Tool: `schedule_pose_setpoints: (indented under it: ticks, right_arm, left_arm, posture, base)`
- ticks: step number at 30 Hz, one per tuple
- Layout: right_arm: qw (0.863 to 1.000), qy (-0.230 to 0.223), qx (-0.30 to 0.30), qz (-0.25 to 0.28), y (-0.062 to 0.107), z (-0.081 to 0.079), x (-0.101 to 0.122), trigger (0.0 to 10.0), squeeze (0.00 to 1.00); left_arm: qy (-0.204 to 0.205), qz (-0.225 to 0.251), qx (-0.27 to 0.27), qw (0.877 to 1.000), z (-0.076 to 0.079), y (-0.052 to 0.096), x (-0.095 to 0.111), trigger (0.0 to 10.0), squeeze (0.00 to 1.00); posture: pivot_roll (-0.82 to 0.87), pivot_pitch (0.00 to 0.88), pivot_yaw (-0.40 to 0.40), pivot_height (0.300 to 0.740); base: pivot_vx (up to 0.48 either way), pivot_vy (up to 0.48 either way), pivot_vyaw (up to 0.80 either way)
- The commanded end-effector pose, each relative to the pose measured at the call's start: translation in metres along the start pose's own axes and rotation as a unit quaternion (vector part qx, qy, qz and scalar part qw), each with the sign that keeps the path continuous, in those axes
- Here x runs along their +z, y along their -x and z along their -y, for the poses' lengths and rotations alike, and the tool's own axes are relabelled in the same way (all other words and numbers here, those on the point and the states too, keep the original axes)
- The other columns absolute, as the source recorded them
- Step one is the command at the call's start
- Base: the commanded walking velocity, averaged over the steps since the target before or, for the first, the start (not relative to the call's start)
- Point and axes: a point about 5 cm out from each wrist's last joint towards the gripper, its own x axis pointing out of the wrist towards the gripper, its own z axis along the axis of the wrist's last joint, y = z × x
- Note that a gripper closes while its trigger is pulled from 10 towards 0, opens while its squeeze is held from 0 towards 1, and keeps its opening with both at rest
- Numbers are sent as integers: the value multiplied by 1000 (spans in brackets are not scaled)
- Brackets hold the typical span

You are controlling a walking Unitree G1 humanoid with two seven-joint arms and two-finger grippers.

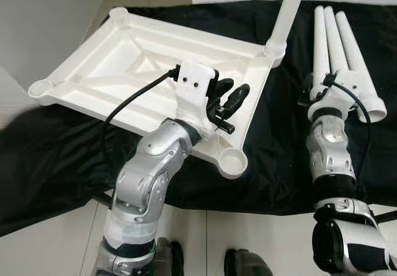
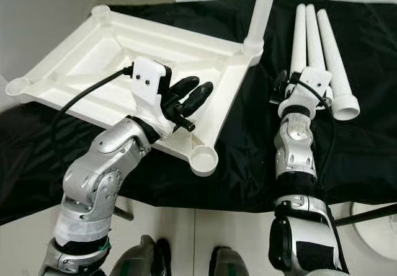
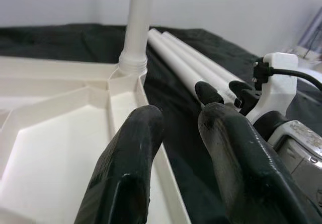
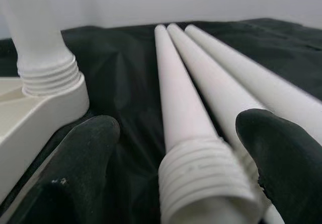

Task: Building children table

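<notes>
- We see the upturned white tabletop (image 1: 124, 59) in the frame's upper left on black cloth (image 1: 273, 152), one leg (image 1: 284, 15) already screwed in.
- Three loose legs (image 1: 338, 46) lie upper right, pointing away.
- Our right gripper (image 4: 176, 148), nearer, straddles one threaded end, fingers spread, gripping nothing.
- Our left gripper (image 1: 226, 99) hovers over the tabletop, slightly parted, empty.

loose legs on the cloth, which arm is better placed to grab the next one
Right. The right gripper is open at the threaded ends of the three loose legs, fingers straddling the nearest one. The left gripper hovers over the tabletop.
</notes>
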Motion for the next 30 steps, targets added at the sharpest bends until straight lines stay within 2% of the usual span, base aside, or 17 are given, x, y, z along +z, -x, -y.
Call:
schedule_pose_setpoints:
  ticks: [1,12,28,29,30]
  right_arm:
    - [1000,-8,-1,-6,-1,-4,-2,10000,0]
    - [999,-26,-22,-39,-9,-3,-5,10000,0]
    - [997,-37,-34,-54,-16,-2,-5,10000,0]
    - [998,-33,-35,-51,-16,-2,-4,6078,0]
    - [998,-34,-33,-49,-17,-3,-3,0,0]
  left_arm:
    - [7,-11,3,1000,2,3,-2,10000,0]
    - [17,-30,18,999,7,10,-2,10000,0]
    - [22,-41,30,998,6,12,0,10000,0]
    - [22,-41,32,998,5,12,0,10000,0]
    - [21,-42,33,998,5,11,0,10000,0]
  posture:
    - [44,232,96,740]
    - [49,253,101,740]
    - [61,280,107,740]
    - [61,280,107,740]
    - [58,281,106,740]
  base:
    - [0,0,0]
    - [0,0,0]
    - [0,0,0]
    - [0,0,0]
    - [0,0,0]
